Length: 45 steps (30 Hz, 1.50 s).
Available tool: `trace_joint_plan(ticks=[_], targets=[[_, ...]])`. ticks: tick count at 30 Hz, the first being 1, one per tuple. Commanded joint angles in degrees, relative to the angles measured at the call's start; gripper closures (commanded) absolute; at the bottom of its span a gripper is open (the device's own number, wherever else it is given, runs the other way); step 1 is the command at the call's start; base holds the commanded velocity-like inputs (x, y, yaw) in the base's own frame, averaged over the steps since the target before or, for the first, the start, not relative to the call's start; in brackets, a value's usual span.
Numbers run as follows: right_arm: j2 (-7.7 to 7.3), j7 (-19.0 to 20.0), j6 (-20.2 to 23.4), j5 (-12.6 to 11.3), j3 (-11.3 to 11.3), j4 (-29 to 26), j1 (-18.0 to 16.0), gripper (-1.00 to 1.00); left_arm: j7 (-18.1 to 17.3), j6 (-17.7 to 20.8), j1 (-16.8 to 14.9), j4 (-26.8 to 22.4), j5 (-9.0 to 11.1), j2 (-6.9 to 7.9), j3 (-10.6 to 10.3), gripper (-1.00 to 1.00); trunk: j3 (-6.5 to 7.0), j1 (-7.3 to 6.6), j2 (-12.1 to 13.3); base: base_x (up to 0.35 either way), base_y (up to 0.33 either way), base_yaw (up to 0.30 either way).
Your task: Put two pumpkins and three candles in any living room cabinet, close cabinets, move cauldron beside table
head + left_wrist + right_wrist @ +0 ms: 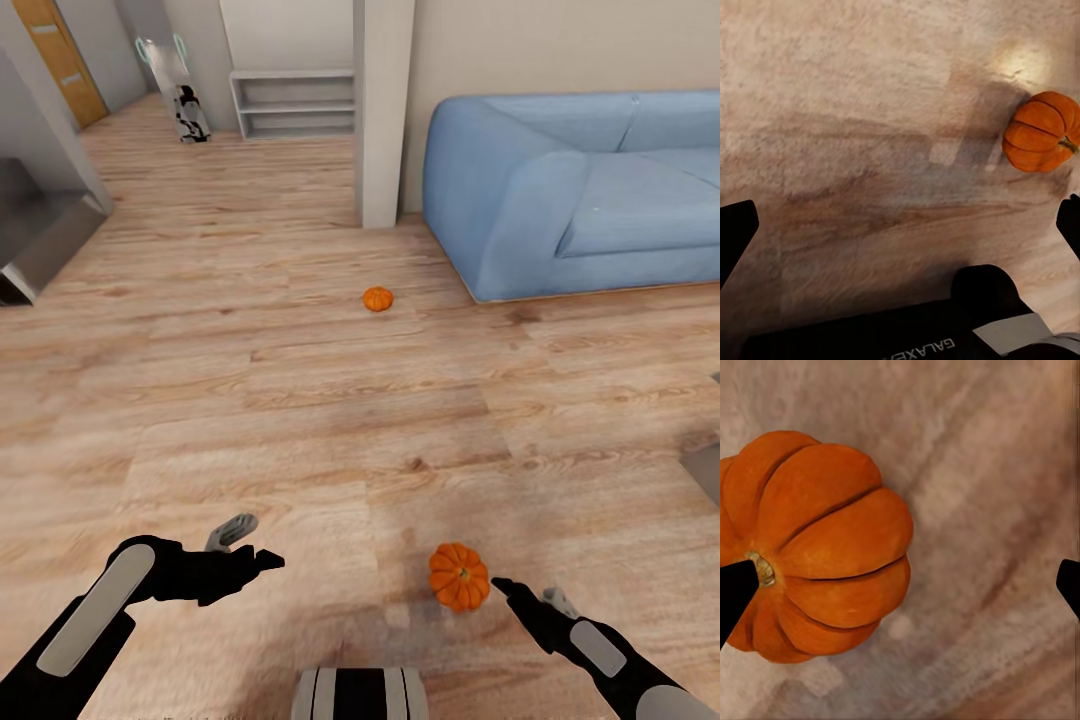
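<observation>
One small orange pumpkin [459,576] lies on the wood floor just in front of me, close to my right gripper [530,592]. In the right wrist view this pumpkin [817,544] sits below the open right gripper [902,585], off towards one fingertip, which overlaps its stem. The left gripper [255,545] hovers open over bare floor to the left. Its wrist view has the same pumpkin [1042,131] off to one side of the left gripper [902,229]. A second pumpkin [378,298] rests farther off, near the pillar. The candles, cabinet and cauldron are out of view.
A blue sofa [600,190] stands at the right rear, beside a pale pillar [385,110]. An empty white shelf unit [295,100] is against the back wall. A grey counter [40,230] juts in at the left. A grey object [705,470] touches the right edge.
</observation>
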Motion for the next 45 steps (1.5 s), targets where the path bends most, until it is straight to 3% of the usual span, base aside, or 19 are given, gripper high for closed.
trace_joint_plan(ticks=[1,7,20,28,45], targets=[[-0.04,0.14,0.04,-0.23,0.21,0.00,-0.03,-1.00,0.59,-0.03,-0.04,-0.05,0.59,0.04,-0.08,-1.00,-0.27,0.01,-0.03,0.000,0.000,0.000],[-0.04,0.18,-0.18,-0.23,0.21,0.00,-0.03,-1.00,0.58,-0.03,-0.04,-0.05,0.59,0.04,-0.08,-1.00,-1.15,0.12,-0.09,0.000,0.000,0.000],[-0.04,0.17,-0.29,-0.17,0.21,0.00,-0.03,-1.00,0.59,-0.03,-0.04,-0.05,0.59,0.04,-0.01,-1.00,-1.15,0.12,-0.09,0.014,0.011,0.000],[0.12,0.11,-0.29,2.35,0.16,0.00,-0.03,-1.00,0.64,-0.03,-0.04,-0.01,0.59,0.03,-0.15,-1.00,-1.15,0.12,-0.09,0.066,0.033,0.000],[0.13,0.11,-0.33,2.49,0.12,0.00,-0.03,-1.00,0.65,-0.03,-0.04,0.12,0.59,-0.39,-0.22,-1.00,-1.15,0.12,-0.09,0.054,0.034,0.000]])
